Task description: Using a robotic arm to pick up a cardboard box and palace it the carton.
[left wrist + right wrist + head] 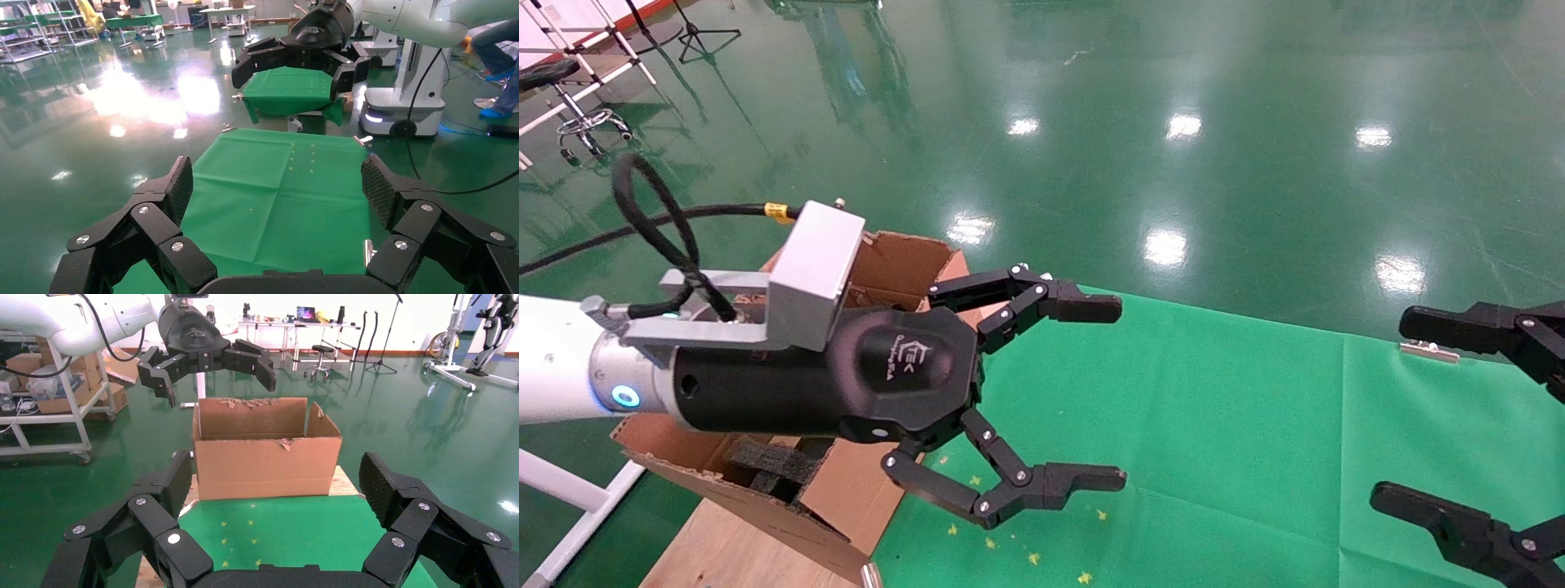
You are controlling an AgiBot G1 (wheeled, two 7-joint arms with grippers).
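Note:
The robotic arm is my left one, white with a silver wrist. Its black gripper (1121,394) hangs open and empty above the left end of the green cloth (1214,425), just beside the carton (895,261). The right wrist view shows that gripper (208,355) above the carton (266,456), a large brown box with ragged flaps. Dark foam (772,465) lies inside it. In the left wrist view my left gripper (276,184) spans bare green cloth (275,202). My right gripper (1397,408) is open and empty at the right edge. The cardboard box is out of view.
The carton stands on a wooden board (723,547) at the cloth's left end. Metal clips (1428,351) hold the cloth's edges. A shiny green floor surrounds the table. A white cart with boxes (55,416) and a stool (318,355) stand farther off.

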